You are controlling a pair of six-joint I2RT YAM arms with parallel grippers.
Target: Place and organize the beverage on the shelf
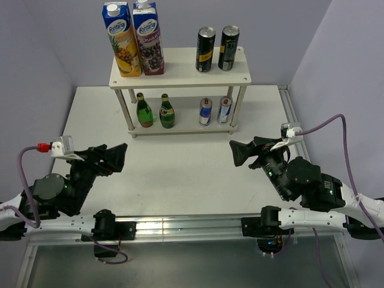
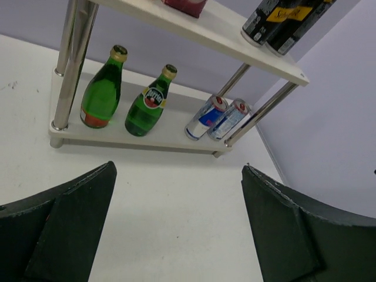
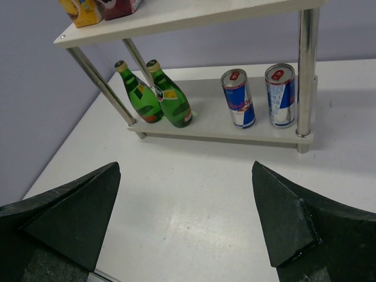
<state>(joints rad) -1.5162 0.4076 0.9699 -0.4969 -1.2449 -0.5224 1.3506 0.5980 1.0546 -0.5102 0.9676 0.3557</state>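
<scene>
"Fontana" is read on the cartons at 11 o'clock, and "Perrier" on a green bottle. Bare table is seen before the shelf edge. The jaws of the left gripper and right gripper are spread, nothing held.

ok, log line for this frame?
left gripper open, empty | right gripper open, empty | green bottles, silver cans: lower shelf | black cans, cartons: top shelf | eight drinks placed

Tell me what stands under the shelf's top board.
Two green bottles at left, two silver-blue cans at right, all upright on the lower board. The board just behind each drink is bare.
</scene>
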